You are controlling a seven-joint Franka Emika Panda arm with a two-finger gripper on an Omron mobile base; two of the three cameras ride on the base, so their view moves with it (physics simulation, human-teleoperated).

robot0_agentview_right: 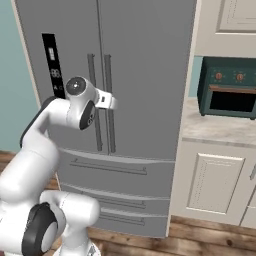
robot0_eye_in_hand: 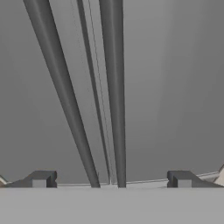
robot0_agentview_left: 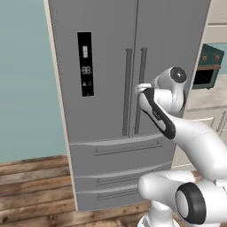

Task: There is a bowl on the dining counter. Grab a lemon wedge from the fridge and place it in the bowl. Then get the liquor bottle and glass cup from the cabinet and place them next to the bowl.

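A: Where is the gripper [robot0_eye_in_hand: 111, 179], and what are its jaws doing?

B: In the hand view the two dark fingertips [robot0_eye_in_hand: 40, 178] sit at about seven and five o'clock, spread as wide as they go, with nothing between them but the fridge's handles. Both vertical bar handles of the fridge [robot0_agentview_left: 111, 66] run through the gap: the left handle [robot0_eye_in_hand: 65, 94] slants from eleven o'clock down to six, and the right handle [robot0_eye_in_hand: 114, 87] drops almost straight from twelve to six. The jaws hold nothing and I cannot tell whether a finger touches either bar.

A: And from the base cameras?

B: In the left base view the white hand is at about three o'clock, right up against the right door's handle [robot0_agentview_left: 141, 91], close to the seam where the two doors meet. In the right base view the hand sits at about nine o'clock, in front of the same pair of handles.

A: What state is the fridge in?

B: Both upper doors are closed, and the three lower drawers [robot0_agentview_left: 119, 153] beneath them are closed too. The black display panel [robot0_agentview_left: 85, 63] is on the left door, toward ten o'clock in the left base view.

A: Anything around the fridge?

B: To its right, at about two o'clock in the right base view, a dark green toaster oven [robot0_agentview_right: 227, 86] stands on a beige counter [robot0_agentview_right: 210, 127] over cream cabinet doors [robot0_agentview_right: 215, 182]. Plank wood floor [robot0_agentview_left: 31, 190] runs along the bottom, and a teal wall [robot0_agentview_left: 22, 80] lies to the fridge's left.
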